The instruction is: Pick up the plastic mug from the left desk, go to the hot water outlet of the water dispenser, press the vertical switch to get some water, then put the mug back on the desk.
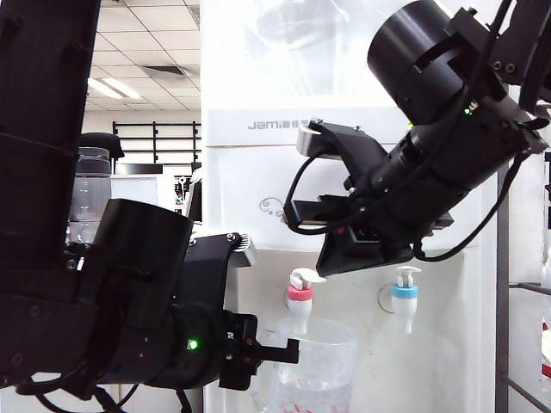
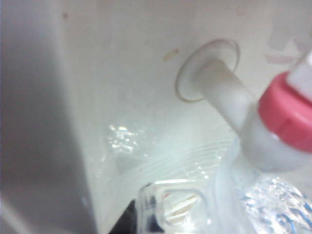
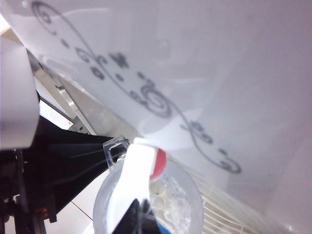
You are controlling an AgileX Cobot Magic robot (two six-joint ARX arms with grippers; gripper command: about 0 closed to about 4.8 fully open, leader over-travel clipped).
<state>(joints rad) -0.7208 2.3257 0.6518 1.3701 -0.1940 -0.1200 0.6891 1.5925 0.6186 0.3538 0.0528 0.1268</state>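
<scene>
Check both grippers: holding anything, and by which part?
The left gripper is shut on the plastic mug, gripping its side handle under the hot water outlet. The right gripper is shut and holds nothing, its tips by the vertical switch.

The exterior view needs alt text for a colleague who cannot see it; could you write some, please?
The left gripper holds the plastic mug under the hot water outlet of the water dispenser. The right gripper, shut, hangs above it.
</scene>
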